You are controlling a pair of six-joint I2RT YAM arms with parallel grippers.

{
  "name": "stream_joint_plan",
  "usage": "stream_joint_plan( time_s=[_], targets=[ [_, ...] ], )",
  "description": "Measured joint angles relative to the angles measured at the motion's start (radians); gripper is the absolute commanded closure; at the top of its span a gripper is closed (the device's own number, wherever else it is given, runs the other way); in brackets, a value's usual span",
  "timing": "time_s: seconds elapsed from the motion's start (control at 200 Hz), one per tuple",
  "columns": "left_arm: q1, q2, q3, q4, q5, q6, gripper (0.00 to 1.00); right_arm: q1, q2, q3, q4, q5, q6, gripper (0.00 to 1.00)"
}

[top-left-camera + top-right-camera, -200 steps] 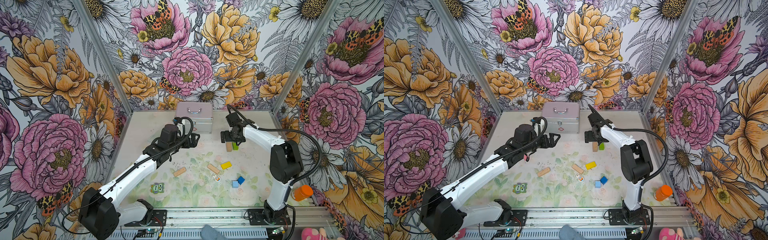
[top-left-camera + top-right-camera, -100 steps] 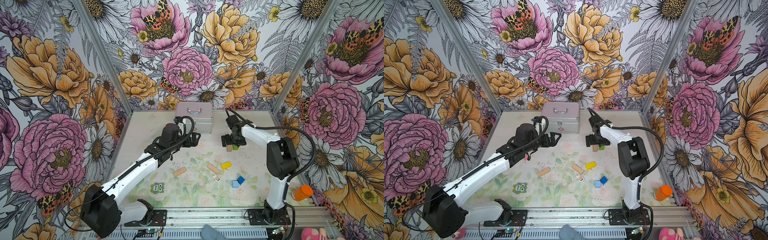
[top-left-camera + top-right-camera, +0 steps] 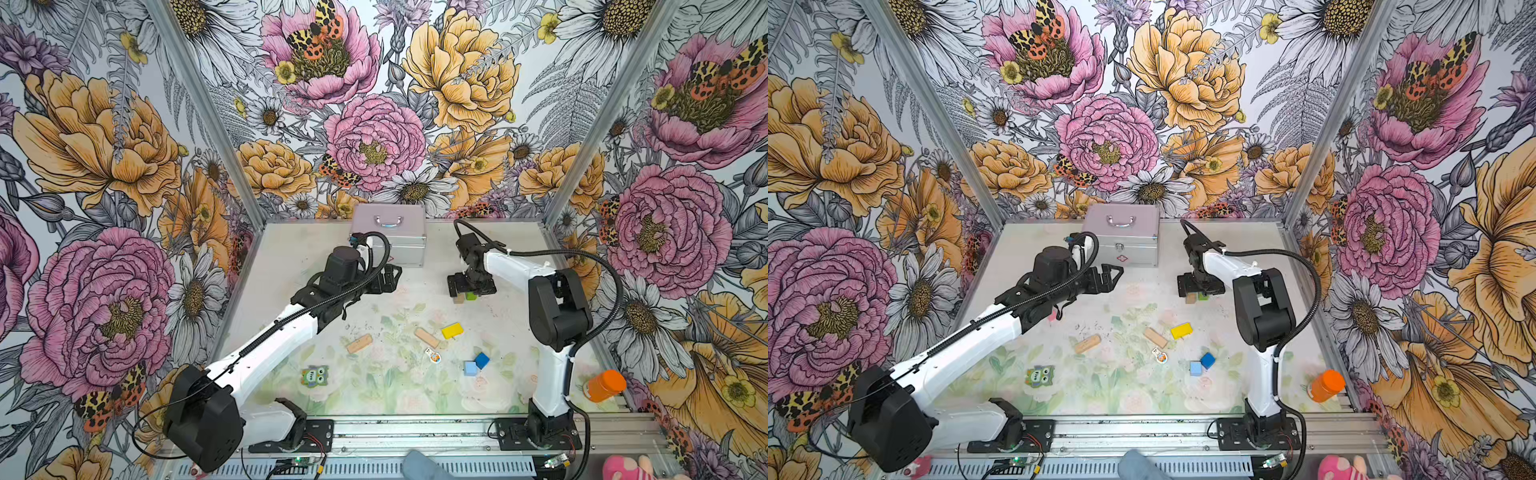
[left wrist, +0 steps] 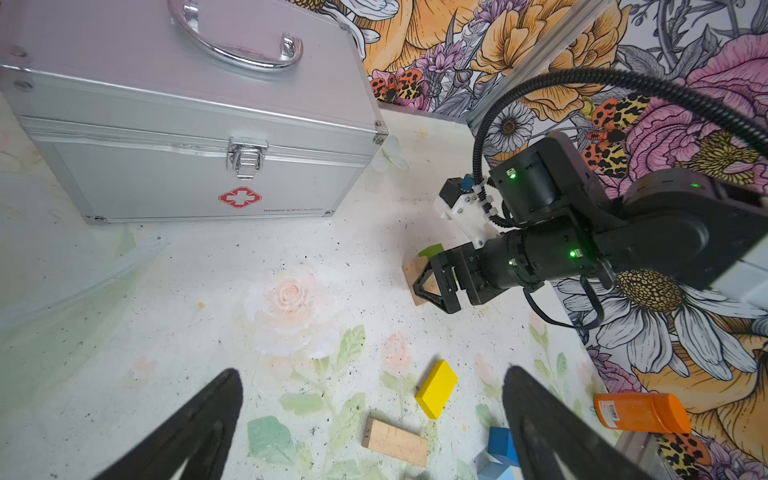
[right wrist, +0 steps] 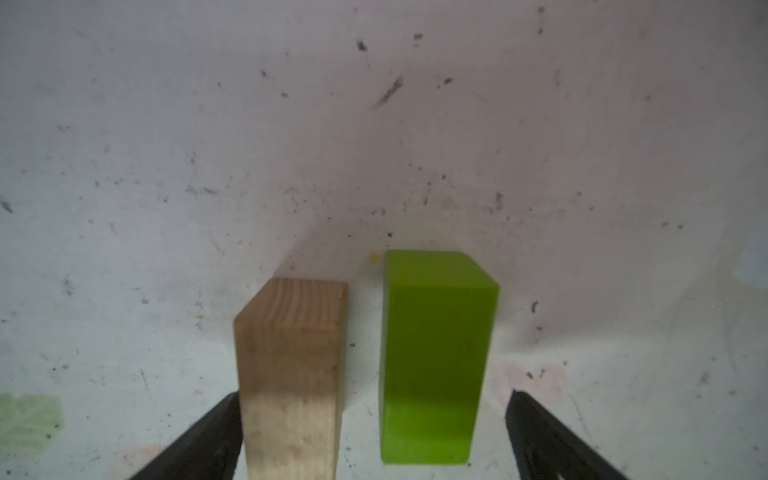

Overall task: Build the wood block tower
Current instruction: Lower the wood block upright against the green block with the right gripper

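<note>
Just grainy tan blk (image 5: 291, 365), green blk (image 5: 432, 357)

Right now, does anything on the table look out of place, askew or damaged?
An orange bottle stands upright at the front right corner, beside the right arm's base; it is no block. Nothing looks spilled or broken. The tan block and green block stand upright, apart.
</note>
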Motion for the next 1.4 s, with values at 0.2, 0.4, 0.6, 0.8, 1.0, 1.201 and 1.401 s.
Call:
stream_joint_plan(
  time_s=[0.2, 0.4, 0.6, 0.8, 1.0, 1.201, 1.401],
  targets=[
    [0.0, 0.006, 0.003, 0.001, 0.0, 0.0, 0.01, 0.0, 0.01, 0.016, -0.004, -0.004, -0.018, 0.09],
    [0.0, 0.026, 0.022, 0.002, 0.0, 0.0, 0.01, 0.0, 0.022, 0.027, -0.004, -0.004, -0.026, 0.21],
    [0.0, 0.04, 0.041, 0.004, 0.0, 0.0, 0.01, 0.0, 0.033, 0.039, -0.009, -0.003, -0.034, 0.43],
    [0.0, 0.053, 0.051, 0.004, 0.0, 0.0, 0.01, 0.0, 0.039, 0.047, -0.011, -0.003, -0.035, 0.47],
    [0.002, 0.071, 0.064, 0.003, 0.002, 0.005, 0.01, 0.0, 0.039, 0.046, -0.011, -0.005, -0.023, 0.39],
    [0.01, 0.09, 0.083, 0.003, 0.022, 0.014, 0.01, 0.0, 0.039, 0.046, -0.021, -0.023, -0.006, 0.21],
    [0.014, 0.106, 0.102, 0.003, 0.043, 0.031, 0.01, 0.0, 0.034, 0.092, -0.063, -0.037, 0.003, 0.15]
  ],
)
